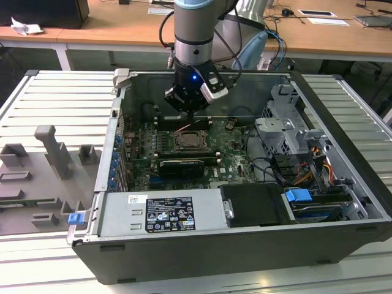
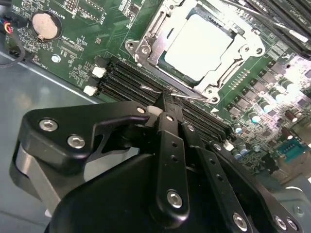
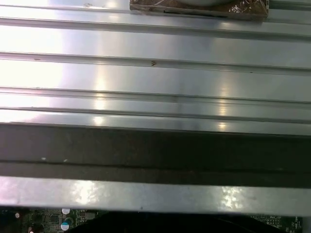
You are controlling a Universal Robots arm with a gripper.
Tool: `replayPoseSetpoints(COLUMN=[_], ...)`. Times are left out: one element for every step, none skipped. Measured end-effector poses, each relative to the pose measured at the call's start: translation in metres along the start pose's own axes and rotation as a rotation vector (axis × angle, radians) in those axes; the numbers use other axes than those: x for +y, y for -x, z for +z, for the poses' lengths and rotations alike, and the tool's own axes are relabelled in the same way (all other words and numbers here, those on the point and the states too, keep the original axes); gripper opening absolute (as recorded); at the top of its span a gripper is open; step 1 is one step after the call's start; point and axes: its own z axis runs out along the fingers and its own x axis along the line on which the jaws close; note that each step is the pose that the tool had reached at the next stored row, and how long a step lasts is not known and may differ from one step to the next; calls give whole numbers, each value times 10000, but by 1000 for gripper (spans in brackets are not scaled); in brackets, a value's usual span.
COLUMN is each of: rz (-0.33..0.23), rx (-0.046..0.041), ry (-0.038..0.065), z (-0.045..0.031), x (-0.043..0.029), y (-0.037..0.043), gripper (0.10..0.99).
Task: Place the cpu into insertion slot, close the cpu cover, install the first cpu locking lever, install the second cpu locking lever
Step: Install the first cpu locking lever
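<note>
We see the gripper (image 2: 167,99) in the second wrist view, fingers pinched together on a thin locking lever (image 2: 187,95) beside the cover (image 2: 221,82), which lies over the cpu (image 2: 201,46). In the exterior view, upper centre, the arm (image 1: 193,37) hangs over the socket (image 1: 190,141) inside the computer case (image 1: 202,245); the memory slots (image 2: 126,82) run alongside.

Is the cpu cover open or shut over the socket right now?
Shut. In the second wrist view the cpu cover lies flat around the cpu, whose pale face shows through its window in the insertion slot.
</note>
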Motion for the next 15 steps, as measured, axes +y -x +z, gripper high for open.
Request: replayPoseSetpoints(rz=[-6,-5,-3,-3,-3,-3,-4,-4,-4,-4,-4,-4,-4,-4,-3], rx=[1,0,1,0,0,0,-1,0,0,1,0,0,1,1,0], ry=[1,2,1,1,1,2,2,1,2,0,1,1,0,1,1], z=[37,54,63,76,100,111,125,141,147,155,172,181,190,204,214], x=[10,10,9,8,6,6,5,3,2,1,0,-1,-2,-3,-3], y=[11,33,49,70,78,80,84,94,101,108,118,122,124,126,128], gripper=[106,106,106,106,106,106,106,106,106,106,106,106,106,106,106])
